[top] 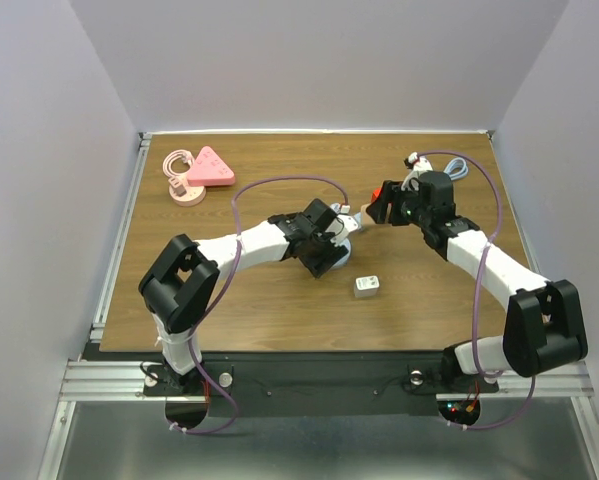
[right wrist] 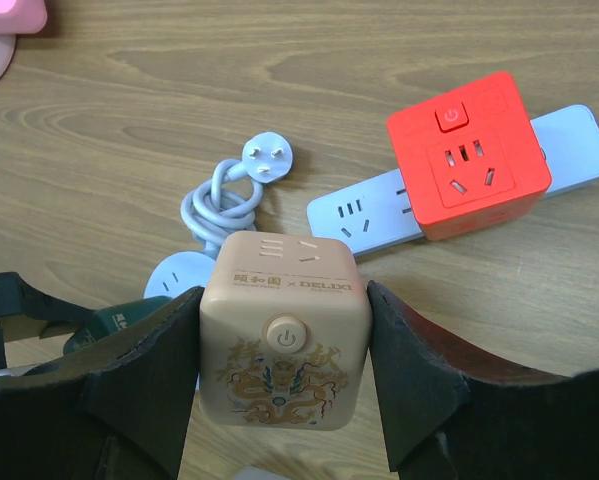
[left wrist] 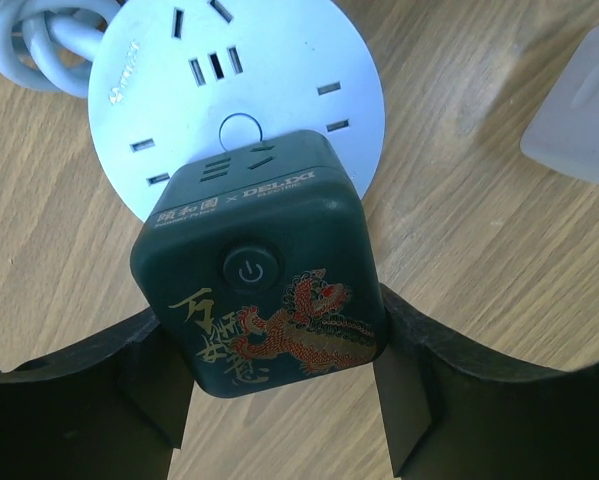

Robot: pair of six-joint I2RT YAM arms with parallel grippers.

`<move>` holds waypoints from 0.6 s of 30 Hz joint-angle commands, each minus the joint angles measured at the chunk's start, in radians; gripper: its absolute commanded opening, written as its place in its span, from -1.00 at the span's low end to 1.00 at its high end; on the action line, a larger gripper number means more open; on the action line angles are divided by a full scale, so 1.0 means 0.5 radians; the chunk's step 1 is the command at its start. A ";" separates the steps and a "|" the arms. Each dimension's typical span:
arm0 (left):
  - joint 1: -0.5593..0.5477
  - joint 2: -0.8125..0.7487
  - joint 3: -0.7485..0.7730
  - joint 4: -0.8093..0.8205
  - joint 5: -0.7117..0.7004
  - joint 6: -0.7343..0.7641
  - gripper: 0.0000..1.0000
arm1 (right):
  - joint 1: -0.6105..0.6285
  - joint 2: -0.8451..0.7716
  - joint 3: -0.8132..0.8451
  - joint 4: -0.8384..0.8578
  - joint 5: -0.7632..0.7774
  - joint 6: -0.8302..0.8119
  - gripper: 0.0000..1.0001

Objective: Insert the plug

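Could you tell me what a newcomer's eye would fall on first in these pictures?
Most striking are two dragon-printed plastic cubes at mid-table: a dark green cube adapter held by the left gripper at the rim of a round white socket disc, and a beige cube adapter clamped in the right gripper. Beyond the beige one, a bright red cube adapter sits on a pale blue power strip.
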 commanded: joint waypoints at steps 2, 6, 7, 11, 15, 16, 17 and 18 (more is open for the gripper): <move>-0.028 -0.049 -0.008 -0.308 -0.091 -0.015 0.21 | -0.003 -0.094 0.013 0.089 -0.016 -0.040 -0.99; -0.028 -0.135 -0.002 -0.240 -0.017 -0.079 0.97 | -0.003 -0.158 -0.006 0.089 0.006 -0.043 -0.99; -0.028 -0.168 -0.005 -0.210 0.016 -0.101 0.97 | -0.003 -0.177 -0.006 0.089 0.009 -0.043 -0.99; -0.028 -0.248 0.007 -0.182 -0.066 -0.211 0.97 | -0.003 -0.217 -0.015 0.089 0.015 -0.040 -0.99; -0.025 -0.353 -0.036 -0.114 -0.177 -0.321 0.98 | -0.003 -0.281 -0.027 0.089 0.018 -0.043 -0.99; -0.025 -0.389 -0.051 -0.072 -0.243 -0.346 0.97 | -0.003 -0.293 -0.027 0.089 0.018 -0.043 -0.99; -0.019 -0.402 -0.081 -0.050 -0.283 -0.377 0.97 | -0.003 -0.303 -0.036 0.089 0.015 -0.043 -0.99; -0.019 -0.405 -0.094 -0.035 -0.281 -0.426 0.97 | -0.003 -0.324 -0.039 0.089 0.012 -0.043 -0.99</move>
